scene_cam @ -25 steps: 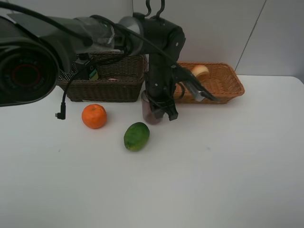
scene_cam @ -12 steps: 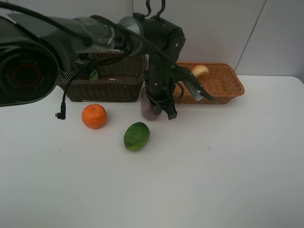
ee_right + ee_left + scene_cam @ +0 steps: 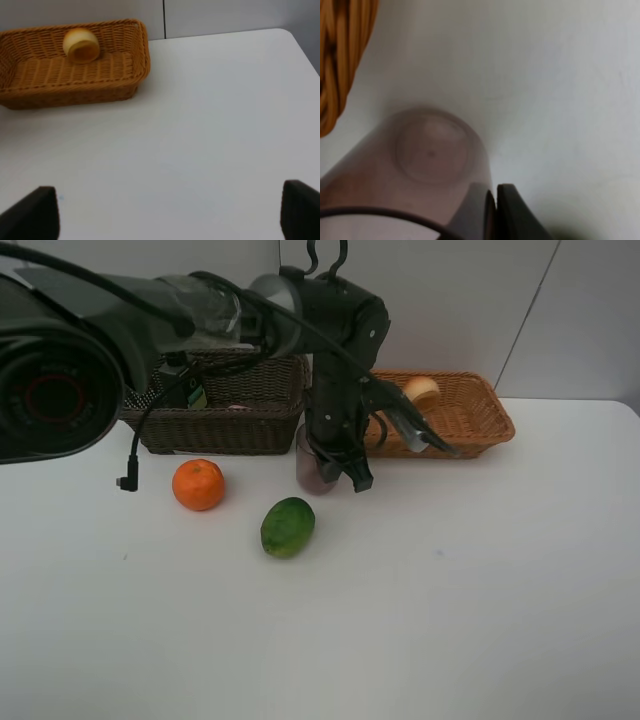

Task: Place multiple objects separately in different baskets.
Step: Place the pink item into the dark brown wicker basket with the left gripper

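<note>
On the white bench [image 3: 480, 590], the left end effector [image 3: 491, 207] is clenched on the thin rim wall of the mauve cup [image 3: 309, 474], which looks light, slick and crushable. The right end effector [image 3: 165, 212] is spread and empty.

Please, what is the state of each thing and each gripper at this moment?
left gripper: shut on the cup's wall
right gripper: open, holding nothing
cup: upright, pinched at its rim
tangerine: lying free on the table
green fruit: lying free on the table
peach: inside the tan basket
</note>
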Controlling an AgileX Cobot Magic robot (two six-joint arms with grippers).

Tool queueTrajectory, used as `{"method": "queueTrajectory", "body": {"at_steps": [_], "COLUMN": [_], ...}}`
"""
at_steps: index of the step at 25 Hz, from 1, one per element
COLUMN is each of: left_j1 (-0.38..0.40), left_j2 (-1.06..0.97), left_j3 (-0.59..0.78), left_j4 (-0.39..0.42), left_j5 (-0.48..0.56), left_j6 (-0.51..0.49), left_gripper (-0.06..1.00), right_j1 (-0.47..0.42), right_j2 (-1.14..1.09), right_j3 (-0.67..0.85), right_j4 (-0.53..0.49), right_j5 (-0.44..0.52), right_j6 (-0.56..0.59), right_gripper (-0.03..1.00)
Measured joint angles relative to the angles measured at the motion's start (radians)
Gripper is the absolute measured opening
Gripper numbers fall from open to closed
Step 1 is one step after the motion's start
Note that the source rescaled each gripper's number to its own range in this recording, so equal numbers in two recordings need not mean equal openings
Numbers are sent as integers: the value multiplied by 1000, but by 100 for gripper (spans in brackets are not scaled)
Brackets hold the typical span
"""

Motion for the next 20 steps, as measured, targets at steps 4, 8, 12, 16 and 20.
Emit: {"method": "queueTrajectory", "body": {"at_steps": [4, 8, 12, 16, 20], "left_j1": [0, -1, -12, -26, -40], "left_j2": [-9, -27, -44, -71, -113], "left_j3": [0, 0, 0, 0, 0], "left_j4": [-4, -5, -5, -5, -7], "left_j5": [25, 47, 65, 69, 98], "left_j6": [0, 0, -1, -1, -2], "left_gripper": [1, 0, 0, 0, 0], "right_j1": [0, 0, 0, 0, 0], "right_j2": [0, 0, 0, 0, 0], "right_j3": [0, 0, 0, 0, 0], "right_j4": [0, 0, 0, 0, 0], "right_j5": [0, 0, 0, 0, 0], "right_j6": [0, 0, 0, 0, 0], "right_gripper": [95, 95, 95, 95, 95]}}
